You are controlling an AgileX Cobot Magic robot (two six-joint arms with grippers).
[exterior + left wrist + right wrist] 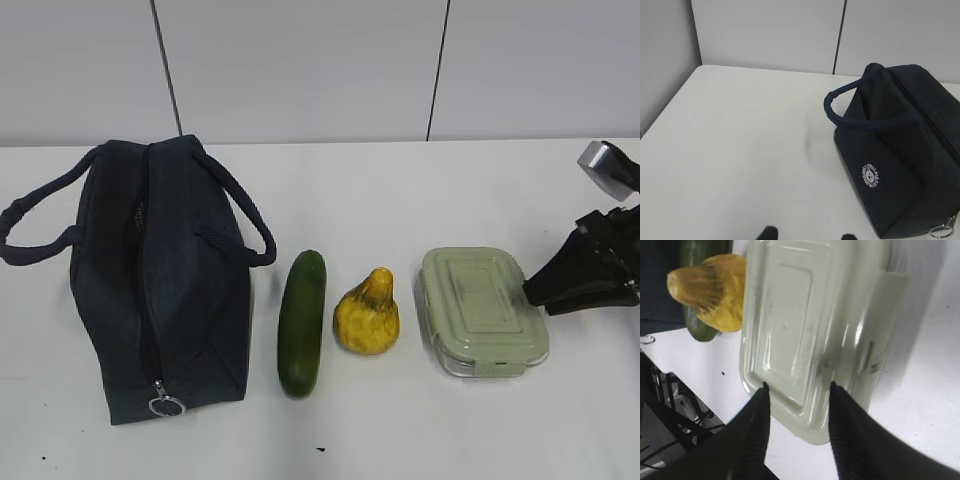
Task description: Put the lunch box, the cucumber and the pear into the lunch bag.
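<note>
Rightward, the right claw [530, 292] hovers spread just beside the lunch box [482, 308].

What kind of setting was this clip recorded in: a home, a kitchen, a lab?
Most likely a lab or test bench, not a home. A bare white table stands against plain grey wall panels, and only staged props lie on it: a lunch bag, cucumber, pear and lunch box.
</note>
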